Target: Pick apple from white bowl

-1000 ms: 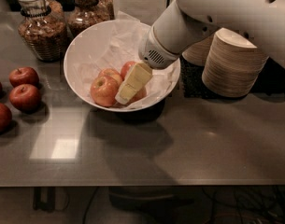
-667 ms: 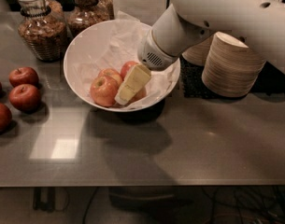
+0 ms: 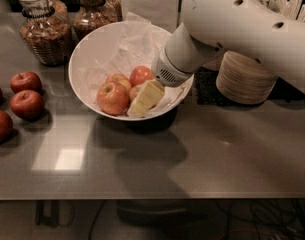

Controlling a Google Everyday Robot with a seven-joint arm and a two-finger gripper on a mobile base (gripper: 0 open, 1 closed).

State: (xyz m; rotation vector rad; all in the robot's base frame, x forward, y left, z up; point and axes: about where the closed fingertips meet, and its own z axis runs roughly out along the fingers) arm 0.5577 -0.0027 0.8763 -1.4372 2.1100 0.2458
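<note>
The white bowl (image 3: 87, 59), wide and lined with crinkled white paper, stands at the table's middle back. Several apples lie in it. A pale yellow-orange apple (image 3: 120, 79) lies in the middle, with an orange-red one (image 3: 112, 98) in front of it and a redder one (image 3: 141, 75) to its right. Another apple (image 3: 134, 91) is mostly hidden behind my gripper. My gripper (image 3: 139, 105) reaches down into the bowl's right half from the upper right, right beside these apples and touching or nearly touching the hidden one.
Several dark red apples (image 3: 26, 103) lie loose on the table at the left. Two glass jars (image 3: 44, 31) stand behind the bowl. A stack of beige disposable bowls (image 3: 244, 79) stands to the right, partly under my arm (image 3: 242, 29). The table's front edge runs below.
My wrist and gripper have sunk slightly lower into the bowl. The apples and the bowl have not moved.
</note>
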